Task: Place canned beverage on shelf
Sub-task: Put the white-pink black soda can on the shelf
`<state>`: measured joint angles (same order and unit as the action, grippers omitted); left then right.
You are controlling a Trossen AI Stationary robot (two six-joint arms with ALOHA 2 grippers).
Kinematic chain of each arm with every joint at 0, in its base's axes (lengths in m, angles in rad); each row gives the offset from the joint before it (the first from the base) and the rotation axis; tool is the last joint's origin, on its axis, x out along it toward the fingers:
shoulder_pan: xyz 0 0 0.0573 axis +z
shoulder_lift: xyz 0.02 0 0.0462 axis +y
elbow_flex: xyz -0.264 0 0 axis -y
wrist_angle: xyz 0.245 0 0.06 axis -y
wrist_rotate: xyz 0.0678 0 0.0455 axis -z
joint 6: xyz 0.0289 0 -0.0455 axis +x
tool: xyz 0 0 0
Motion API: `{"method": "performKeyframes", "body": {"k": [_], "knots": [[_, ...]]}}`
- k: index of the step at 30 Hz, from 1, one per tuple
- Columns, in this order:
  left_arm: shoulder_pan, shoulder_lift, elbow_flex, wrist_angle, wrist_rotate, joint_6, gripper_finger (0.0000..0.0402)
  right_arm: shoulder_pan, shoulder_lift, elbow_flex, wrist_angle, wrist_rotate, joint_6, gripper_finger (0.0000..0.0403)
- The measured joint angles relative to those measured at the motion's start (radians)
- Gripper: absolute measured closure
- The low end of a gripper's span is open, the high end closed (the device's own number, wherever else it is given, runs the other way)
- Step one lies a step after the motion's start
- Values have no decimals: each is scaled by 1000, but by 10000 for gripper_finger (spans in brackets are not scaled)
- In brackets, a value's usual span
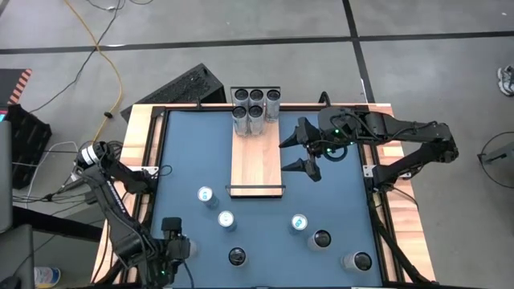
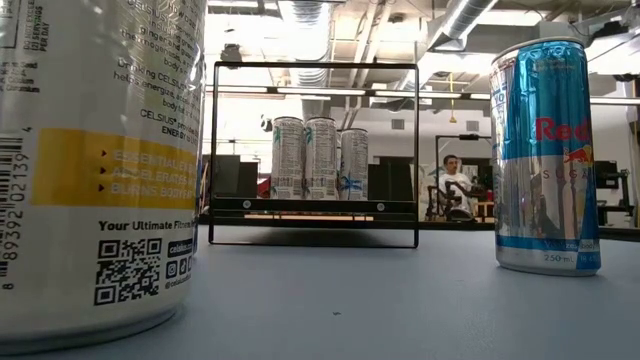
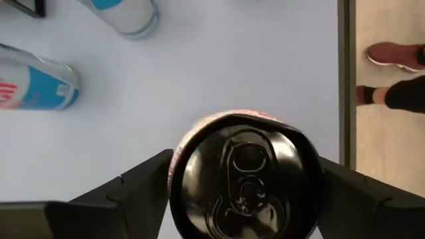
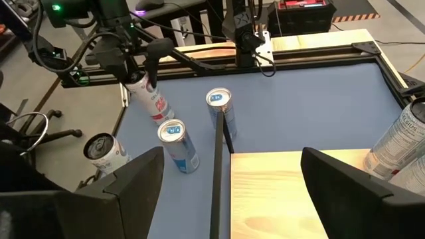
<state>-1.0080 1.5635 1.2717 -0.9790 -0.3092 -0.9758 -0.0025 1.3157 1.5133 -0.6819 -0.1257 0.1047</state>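
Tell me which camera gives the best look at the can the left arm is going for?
The left wrist view: the can is large at the bottom middle, its black top between the left gripper's fingers. The right wrist view shows it tilted, far off under that gripper. In the high view the arm hides it; I cannot pick it out in the low view.

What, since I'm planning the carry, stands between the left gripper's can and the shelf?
A blue-topped can and a second blue-topped can stand on the table between the left gripper and the shelf. The shelf's black end rail also crosses that end.

Shelf (image 1: pixel 257 160) – pale matt wood, black metal rails; cans (image 1: pixel 255 103) glossy metal; table (image 1: pixel 337 201) matt blue.
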Motion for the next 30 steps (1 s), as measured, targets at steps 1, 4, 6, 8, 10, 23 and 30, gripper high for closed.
{"method": "performKeyframes", "body": {"k": [1, 4, 6, 8, 10, 23, 30], "knots": [[0, 0, 0, -1, -13, 5, 115, 0, 0, 0, 0, 0, 0, 65], [4, 0, 0, -2, -21, 32, 126, 0, 0, 0, 0, 0, 1, 65], [12, 0, 0, 0, -15, 47, 135, 0, 0, 0, 0, 0, 2, 65], [14, 0, 0, 1, -11, 49, 144, 1, 0, 0, 0, 0, 3, 65], [15, 0, 1, 1, -10, 47, 153, 2, 0, 0, 0, 0, 2, 65], [125, -162, 0, -74, 19, -130, 156, 0, 0, 0, -1, -4, 84, 65], [213, -341, 10, -67, 44, -260, 156, 2, -4, 0, -7, -4, 99, 65]]}}
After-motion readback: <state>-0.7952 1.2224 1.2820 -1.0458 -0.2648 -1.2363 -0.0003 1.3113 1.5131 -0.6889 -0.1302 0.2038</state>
